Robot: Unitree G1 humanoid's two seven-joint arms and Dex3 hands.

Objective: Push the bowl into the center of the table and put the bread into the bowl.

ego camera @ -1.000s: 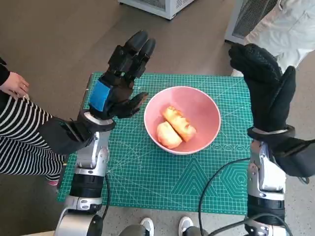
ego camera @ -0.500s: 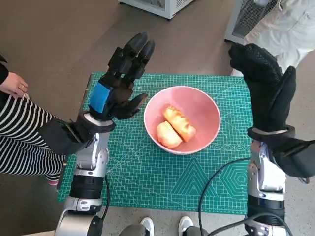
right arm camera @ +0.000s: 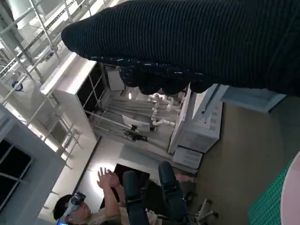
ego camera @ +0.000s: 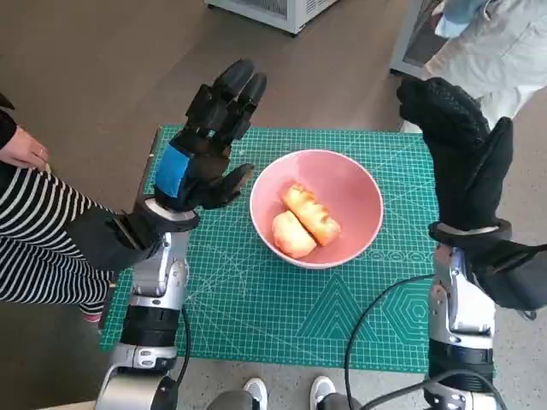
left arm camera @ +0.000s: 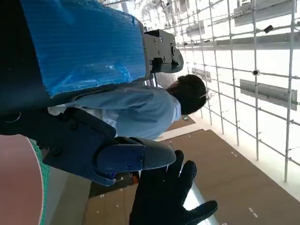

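Note:
A pink bowl stands near the middle of the green cutting mat on the table. Two pieces of bread lie inside it, side by side. My left hand is raised above the mat's left part, fingers spread and pointing away from me, holding nothing. My right hand is raised to the right of the bowl, its fingers straight, and it is empty too. Neither hand touches the bowl. The left wrist view shows my left hand and my gloved right hand beyond it.
A person in striped clothing sits at the table's left side, one hand near the mat's corner. Another person in pale clothes stands at the far right. Black cables hang by my right forearm. Feet show at the near edge.

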